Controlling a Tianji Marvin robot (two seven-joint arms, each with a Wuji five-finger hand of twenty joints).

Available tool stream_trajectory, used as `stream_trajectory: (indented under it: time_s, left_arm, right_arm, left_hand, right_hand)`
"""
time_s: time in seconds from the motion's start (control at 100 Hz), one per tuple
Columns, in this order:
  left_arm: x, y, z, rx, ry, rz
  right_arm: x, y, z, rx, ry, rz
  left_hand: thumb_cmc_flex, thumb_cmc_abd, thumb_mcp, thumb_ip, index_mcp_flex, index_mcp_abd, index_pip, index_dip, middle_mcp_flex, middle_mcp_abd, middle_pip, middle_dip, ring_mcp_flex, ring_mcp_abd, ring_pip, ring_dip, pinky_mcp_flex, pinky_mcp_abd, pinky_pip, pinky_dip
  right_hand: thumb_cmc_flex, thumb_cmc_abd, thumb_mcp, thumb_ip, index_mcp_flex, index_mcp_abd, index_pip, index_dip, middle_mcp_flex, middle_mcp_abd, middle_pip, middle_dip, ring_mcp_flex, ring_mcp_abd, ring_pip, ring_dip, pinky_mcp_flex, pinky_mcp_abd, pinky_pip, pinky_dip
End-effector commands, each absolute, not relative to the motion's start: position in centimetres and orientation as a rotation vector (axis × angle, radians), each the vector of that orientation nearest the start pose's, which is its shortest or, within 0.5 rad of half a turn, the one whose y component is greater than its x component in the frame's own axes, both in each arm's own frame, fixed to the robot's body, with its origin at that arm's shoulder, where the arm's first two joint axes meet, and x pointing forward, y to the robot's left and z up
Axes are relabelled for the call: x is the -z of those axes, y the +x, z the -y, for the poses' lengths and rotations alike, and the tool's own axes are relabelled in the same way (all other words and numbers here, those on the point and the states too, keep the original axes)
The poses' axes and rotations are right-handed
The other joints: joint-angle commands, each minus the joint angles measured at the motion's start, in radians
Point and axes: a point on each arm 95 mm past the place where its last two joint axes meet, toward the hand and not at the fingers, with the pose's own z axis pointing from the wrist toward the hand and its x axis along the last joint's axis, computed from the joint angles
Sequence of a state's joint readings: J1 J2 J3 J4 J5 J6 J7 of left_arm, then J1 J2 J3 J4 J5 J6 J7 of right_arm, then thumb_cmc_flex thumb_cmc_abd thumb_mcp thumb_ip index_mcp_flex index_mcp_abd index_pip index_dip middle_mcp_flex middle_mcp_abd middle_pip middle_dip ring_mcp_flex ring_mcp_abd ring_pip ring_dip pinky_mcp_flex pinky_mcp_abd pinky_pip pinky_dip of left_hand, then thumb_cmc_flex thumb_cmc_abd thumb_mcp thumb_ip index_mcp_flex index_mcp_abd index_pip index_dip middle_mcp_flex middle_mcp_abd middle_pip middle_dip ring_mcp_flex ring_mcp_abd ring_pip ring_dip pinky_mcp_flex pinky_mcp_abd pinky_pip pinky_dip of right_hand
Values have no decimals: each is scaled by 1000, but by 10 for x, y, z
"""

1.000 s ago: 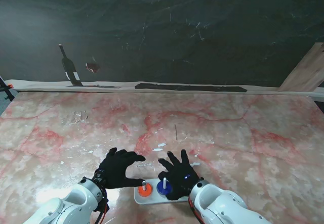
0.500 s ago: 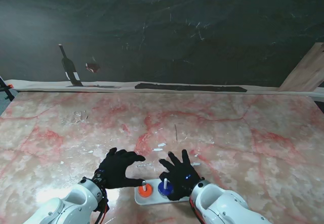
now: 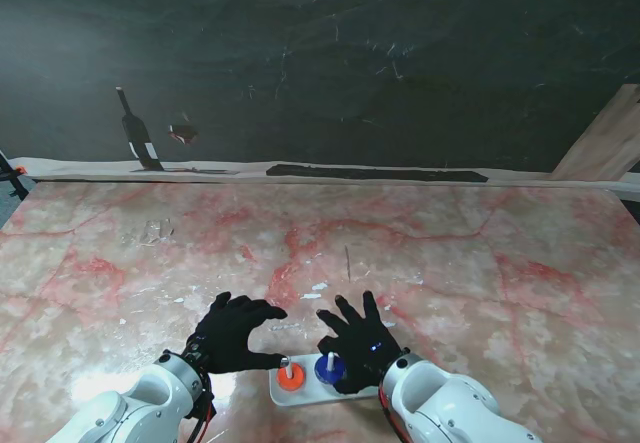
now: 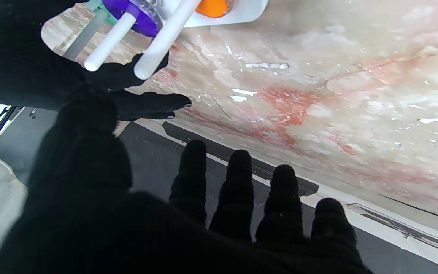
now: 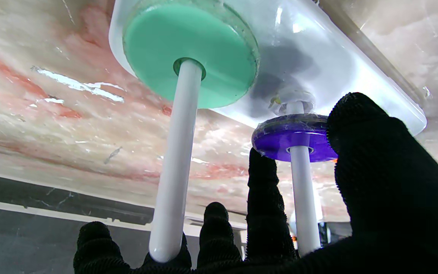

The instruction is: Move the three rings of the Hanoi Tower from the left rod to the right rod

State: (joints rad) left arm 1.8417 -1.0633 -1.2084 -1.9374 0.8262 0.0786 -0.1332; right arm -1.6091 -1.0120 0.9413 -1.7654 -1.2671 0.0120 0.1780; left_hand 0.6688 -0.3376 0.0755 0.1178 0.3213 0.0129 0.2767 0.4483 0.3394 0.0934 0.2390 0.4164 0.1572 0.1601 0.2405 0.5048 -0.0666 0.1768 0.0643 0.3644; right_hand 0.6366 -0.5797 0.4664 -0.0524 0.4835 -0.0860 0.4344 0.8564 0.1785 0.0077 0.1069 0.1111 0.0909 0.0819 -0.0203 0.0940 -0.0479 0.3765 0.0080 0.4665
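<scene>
One purple ring (image 5: 294, 137), light, rigid, slick plastic, pinched at its rim by right hand (image 3: 362, 343); left hand (image 3: 232, 331) unclenched, empty

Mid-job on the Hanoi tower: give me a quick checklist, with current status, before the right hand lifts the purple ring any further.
1. Right hand on the purple ring: ok, thumb and a finger pinch its edge in the right wrist view.
2. Purple ring off the base: ok, raised partway up the middle rod, not yet over its tip.
3. Right rod ready: ok, the green ring lies flat at its foot.
4. Orange ring seated on the left rod: ok.
5. Left hand clear: ok, open beside the base, holding nothing.
6. Base flat on the table: cannot tell.
</scene>
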Motion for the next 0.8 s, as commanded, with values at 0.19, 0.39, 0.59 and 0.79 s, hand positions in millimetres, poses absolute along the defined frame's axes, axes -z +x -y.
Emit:
stream_trajectory:
  time_s: [0.19, 0.39, 0.59, 0.79]
  left_arm:
    - [316, 307, 46, 1608, -1492, -1590]
    - [313, 308, 48, 1609, -1494, -1591]
    - [313, 310, 49, 1612, -1494, -1597]
    - [314, 311, 49, 1611, -1493, -1598]
  right_arm:
    - [346, 325, -87, -1320, 880, -1983]
    - [340, 327, -87, -1330, 882, -1976]
    - [337, 328, -85, -1332, 890, -1969]
    - [335, 328, -84, -1331, 888, -1963]
  left_hand:
    - [14, 5, -20, -17, -24, -2, -11, 9, -25, -2, -17, -1, -38, -2, -19, -2, 0, -6, -8, -6]
    - [15, 4, -19, -17, -24, -1, -11, 9, -27, -2, -17, -1, -39, -1, -18, -2, 0, -7, -7, -7]
    - [16, 0, -18, -17, -25, 0, -11, 9, -31, -1, -18, -2, -40, 0, -19, -2, -1, -6, -7, -7]
    - [18, 0, -17, -17, -26, 1, -11, 8, -32, -1, -18, -2, -40, 0, -19, -2, -1, -6, -7, -7]
  right_hand:
    - [51, 18, 32, 23, 46, -65, 56, 47, -13, 7, -13, -13, -36, -2, -5, -16, -2, 20, -22, -18]
    - [47, 13, 36, 23, 39, -61, 52, 52, -13, 9, -12, -12, -35, -3, -4, -11, -3, 20, -19, -13]
    - [46, 12, 40, 23, 36, -59, 48, 56, -14, 9, -11, -12, -35, -2, -3, -7, -4, 20, -16, -6]
    - [46, 11, 42, 23, 33, -58, 47, 61, -14, 11, -10, -12, -35, -3, -3, -4, -4, 20, -15, -1]
